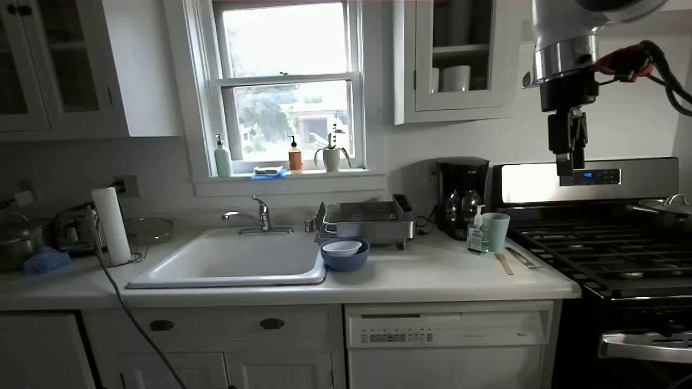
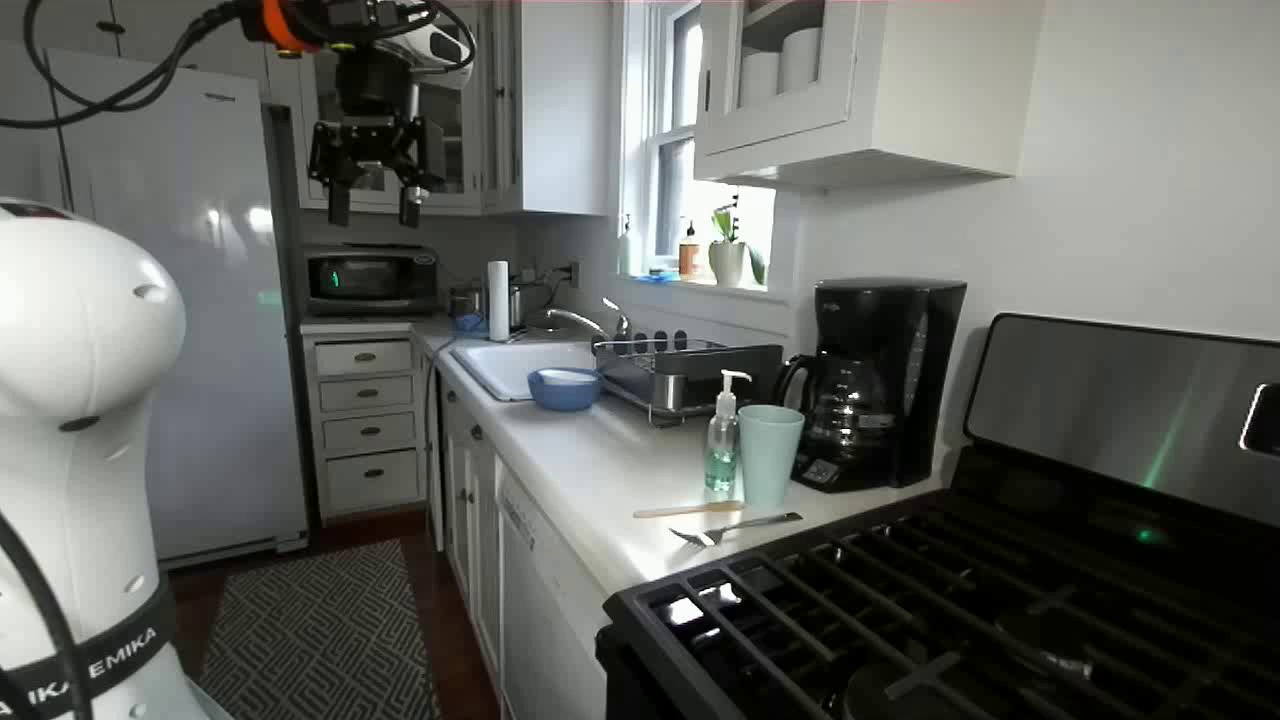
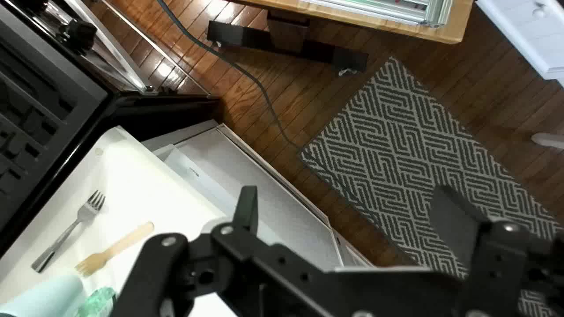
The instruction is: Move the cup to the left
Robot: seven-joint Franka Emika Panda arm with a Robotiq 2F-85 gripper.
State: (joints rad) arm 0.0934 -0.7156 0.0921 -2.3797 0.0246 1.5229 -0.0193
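Note:
The cup is a pale teal tapered tumbler. It stands upright on the counter near the stove, in both exterior views (image 1: 497, 231) (image 2: 770, 458). Part of the cup (image 3: 46, 298) shows at the lower left corner of the wrist view. My gripper (image 2: 374, 212) is open with nothing between its fingers. It hangs high above the counter level, well away from the cup, and also shows in an exterior view (image 1: 571, 166). In the wrist view the gripper (image 3: 346, 193) has its fingers wide apart, with floor and rug behind them.
A clear pump bottle (image 2: 721, 440) stands right beside the cup. A wooden fork (image 2: 688, 510) and a metal fork (image 2: 735, 528) lie near it. The black coffee maker (image 2: 880, 385) stands behind. A dish rack (image 1: 367, 219), blue bowl (image 1: 346, 261) and sink (image 1: 232, 281) are further along. The stove (image 1: 611, 254) adjoins the counter.

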